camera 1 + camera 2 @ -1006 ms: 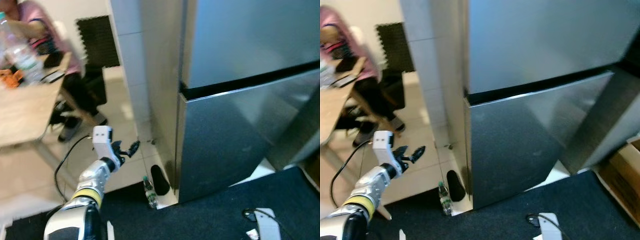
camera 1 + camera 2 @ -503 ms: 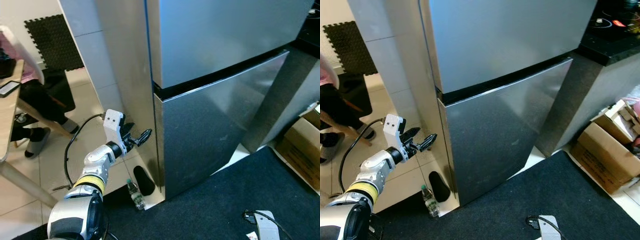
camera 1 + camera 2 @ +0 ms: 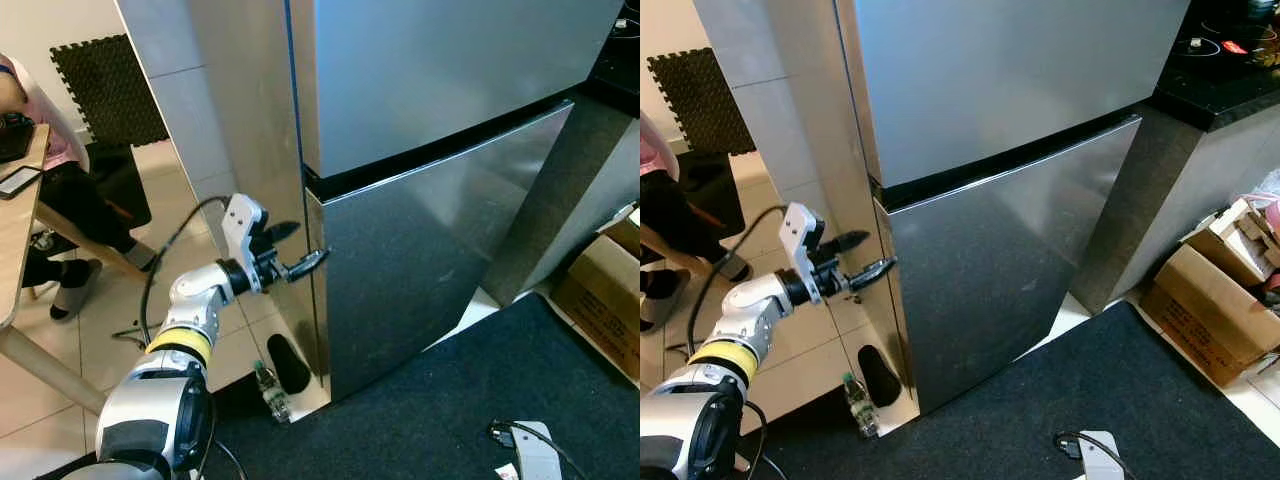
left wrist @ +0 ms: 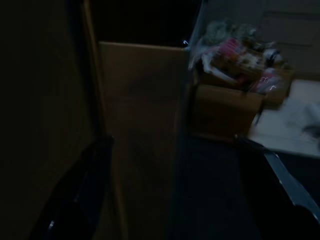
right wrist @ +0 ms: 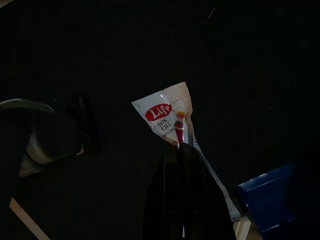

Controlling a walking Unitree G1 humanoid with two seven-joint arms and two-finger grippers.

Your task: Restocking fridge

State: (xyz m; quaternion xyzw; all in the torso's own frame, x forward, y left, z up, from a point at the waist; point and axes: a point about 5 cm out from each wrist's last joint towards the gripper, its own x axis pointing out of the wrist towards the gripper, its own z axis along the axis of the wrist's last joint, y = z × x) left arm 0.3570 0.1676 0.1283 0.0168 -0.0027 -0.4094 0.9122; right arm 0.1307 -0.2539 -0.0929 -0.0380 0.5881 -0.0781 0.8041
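Left arm raised and stretched forward, elbow bent, wrist level. I read the left hand (image 3: 292,250) as spread: one black finger points up toward the fridge's side wall, the other reaches to the left edge of the lower door (image 3: 440,260), its tip at or just touching that edge, right below the dark seam between the two doors. Nothing sits between the fingers.

The fridge (image 3: 1000,110) is a tall steel two-door unit; upper and lower doors both closed. A dark counter (image 3: 1225,75) stands against its right side.

Left wrist view is very dark. I can make out one finger (image 4: 75,200) low in the frame, a brownish vertical panel, and past it an open cardboard box (image 4: 227,102) stuffed with packaging.

Right wrist view: right hand (image 5: 182,200) hangs over the black mat, fingers pressed together on a white sauce sachet (image 5: 170,117) with a red label, pinching it by its lower end.

On the floor at the fridge's left foot stands a small bottle (image 3: 270,390) beside a black oval object. Black mat (image 3: 1040,420) covers the floor before the fridge. A cardboard box (image 3: 1215,310) sits at far right. A seated person (image 3: 60,190) is at a wooden desk (image 3: 15,240) on the left.
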